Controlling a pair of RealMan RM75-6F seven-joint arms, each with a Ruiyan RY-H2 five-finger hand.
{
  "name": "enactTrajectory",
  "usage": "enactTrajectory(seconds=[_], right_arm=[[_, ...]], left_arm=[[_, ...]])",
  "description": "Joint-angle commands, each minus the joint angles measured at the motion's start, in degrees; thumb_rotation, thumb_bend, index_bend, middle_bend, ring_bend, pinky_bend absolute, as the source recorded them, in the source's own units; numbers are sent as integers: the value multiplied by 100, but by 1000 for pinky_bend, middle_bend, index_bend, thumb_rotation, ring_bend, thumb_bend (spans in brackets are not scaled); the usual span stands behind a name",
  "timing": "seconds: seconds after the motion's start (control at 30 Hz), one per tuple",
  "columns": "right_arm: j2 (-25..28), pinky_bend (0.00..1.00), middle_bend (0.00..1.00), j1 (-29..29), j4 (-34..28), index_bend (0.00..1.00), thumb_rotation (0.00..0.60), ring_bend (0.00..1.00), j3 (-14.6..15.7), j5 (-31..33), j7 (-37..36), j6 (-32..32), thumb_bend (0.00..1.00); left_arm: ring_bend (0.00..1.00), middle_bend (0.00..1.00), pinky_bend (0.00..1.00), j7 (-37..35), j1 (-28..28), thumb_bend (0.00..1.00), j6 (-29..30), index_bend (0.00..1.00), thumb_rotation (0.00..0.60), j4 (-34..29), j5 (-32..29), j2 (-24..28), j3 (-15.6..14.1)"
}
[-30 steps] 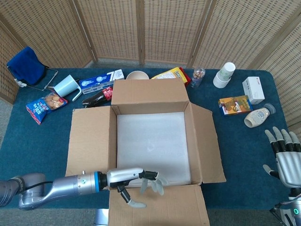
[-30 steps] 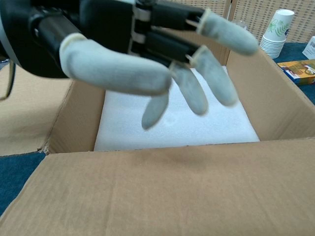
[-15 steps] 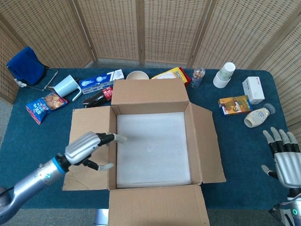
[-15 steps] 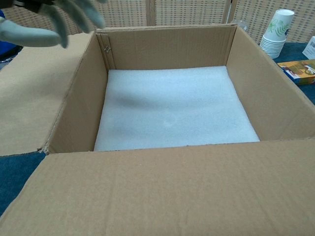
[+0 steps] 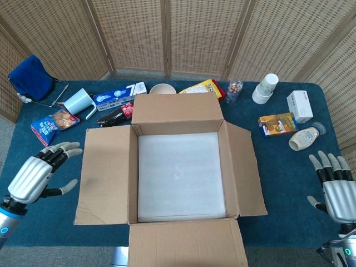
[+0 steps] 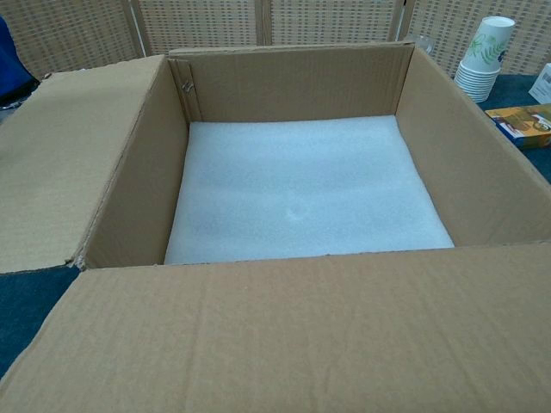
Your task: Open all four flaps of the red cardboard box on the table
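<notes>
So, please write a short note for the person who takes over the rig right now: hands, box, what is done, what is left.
Left hand: open, holds nothing, beside the box's left flap, not touching it.
Right hand: open, holds nothing, at the table's right edge, apart from the box.
Box: mid-table, brown cardboard, white foam sheet inside.
Done: all four flaps look folded outward.
Left: apparently nothing; only check that the flaps remain open.
</notes>
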State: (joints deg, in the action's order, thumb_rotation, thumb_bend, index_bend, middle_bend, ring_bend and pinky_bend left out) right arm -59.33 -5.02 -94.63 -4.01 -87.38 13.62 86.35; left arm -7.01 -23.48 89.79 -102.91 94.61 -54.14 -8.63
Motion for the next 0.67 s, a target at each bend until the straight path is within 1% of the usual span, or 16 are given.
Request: enactTrajectory(seconds=[0.03,0.17,0.27,0.4,0.67], right_arm=[[-7,55,0,13,-7,29,600,0,-16,1,-8,39,16],[-18,55,0,20,36,32,600,0,-42,-26,5,107,3],[90,55,0,7,-43,46,600,0,12,-19,36,-16,1],[138,55,0,17,-131,73,600,0,11,16,153,-26,2],[189,55,0,21,-171,73,600,0,7,38,81,-45,1]], left_arm=[[140,147,207,413,474,5,377,199,595,151,-52,-74,-7],[95,102,180,645,889,6,600,193,600,284,-144,-249,-30],[82,92,166,599,1131,8,738,189,600,482,-152,-449,-9],[73,91,154,454,1391,7,839,188,600,821,-173,-678,30],[60,78,131,410,1551,6,788,178,600,1078,-182,-726,159]])
